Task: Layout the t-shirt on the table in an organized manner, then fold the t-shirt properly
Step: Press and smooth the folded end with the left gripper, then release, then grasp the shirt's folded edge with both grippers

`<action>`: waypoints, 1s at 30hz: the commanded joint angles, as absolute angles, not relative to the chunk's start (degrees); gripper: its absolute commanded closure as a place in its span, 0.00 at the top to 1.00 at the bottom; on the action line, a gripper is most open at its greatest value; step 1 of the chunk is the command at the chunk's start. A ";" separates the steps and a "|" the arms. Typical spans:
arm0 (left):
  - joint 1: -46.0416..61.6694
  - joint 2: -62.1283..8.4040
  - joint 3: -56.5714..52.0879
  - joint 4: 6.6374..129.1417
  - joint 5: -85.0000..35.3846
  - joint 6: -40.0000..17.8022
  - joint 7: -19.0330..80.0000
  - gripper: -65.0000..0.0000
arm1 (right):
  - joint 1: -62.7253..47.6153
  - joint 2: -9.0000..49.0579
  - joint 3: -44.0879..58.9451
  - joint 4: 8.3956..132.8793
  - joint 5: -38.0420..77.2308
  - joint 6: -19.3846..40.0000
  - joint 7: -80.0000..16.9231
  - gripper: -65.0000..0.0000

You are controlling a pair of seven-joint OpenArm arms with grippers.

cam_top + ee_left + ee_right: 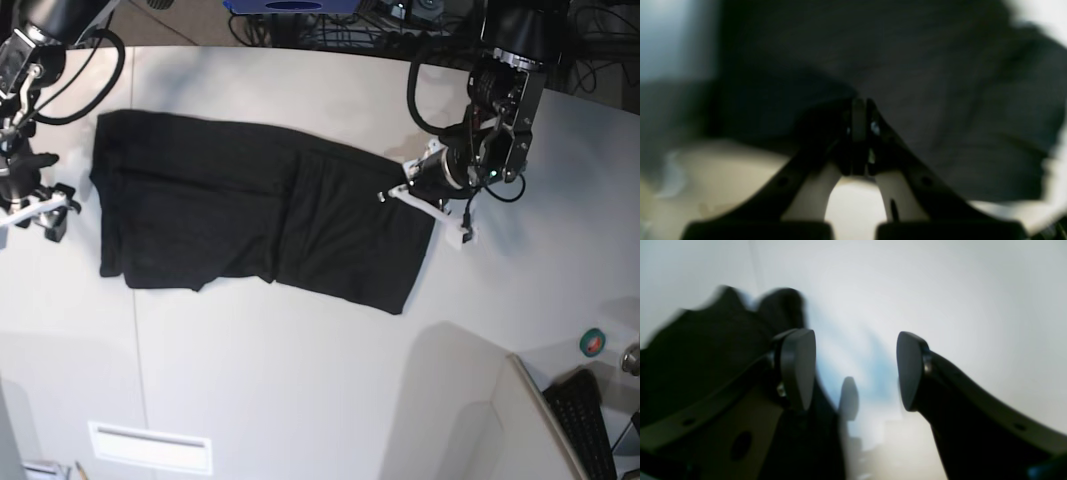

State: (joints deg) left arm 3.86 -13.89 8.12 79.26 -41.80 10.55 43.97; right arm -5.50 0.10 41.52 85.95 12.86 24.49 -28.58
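The left end effector (400, 190) is shut and empty near the large black soft-fabric t-shirt (250, 210) on the smooth off-white counter (300, 380), probably to fold it, while the right end effector (856, 370) is hanging apart, empty.

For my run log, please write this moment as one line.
t-shirt: flat, partly folded on table | left hand: shut, empty, near t-shirt edge | right hand: open, empty, beside t-shirt | fold: unfinished

Black arms (505, 60), looped black cables (425, 75), white-framed gripper (398, 190).
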 commanded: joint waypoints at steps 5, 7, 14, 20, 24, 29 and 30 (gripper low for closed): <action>6.02 -13.58 8.31 81.10 -42.68 9.54 43.47 0.00 | -2.33 4.44 41.89 82.51 21.41 24.31 -43.12 0.57; 6.46 -13.58 7.60 81.10 -42.68 9.54 43.47 0.00 | -1.98 5.76 41.80 80.48 25.45 24.31 -44.97 0.58; 13.41 -13.85 -4.62 90.95 -42.68 9.54 43.91 0.00 | -1.10 10.77 41.54 71.25 35.91 24.40 -48.13 0.61; 14.46 -17.27 -13.14 94.29 -42.68 9.54 43.91 0.00 | -1.01 11.65 41.45 69.41 41.27 24.48 -54.46 0.67; 12.53 -20.62 -15.60 88.31 -42.59 9.36 43.47 0.00 | -1.01 11.65 36.09 69.23 41.19 24.48 -53.76 0.68; 7.69 -23.08 -13.76 77.93 -42.42 9.27 38.64 0.00 | -2.24 11.65 29.67 69.14 41.19 24.48 -50.42 0.68; 6.81 -23.87 -12.35 76.70 -41.80 9.27 37.49 0.00 | -2.42 11.65 29.23 68.79 41.27 24.48 -50.33 0.68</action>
State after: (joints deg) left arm 7.31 -23.20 -12.08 75.81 -41.74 9.47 37.85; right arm -2.79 10.37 28.75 68.14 40.69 24.08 -51.07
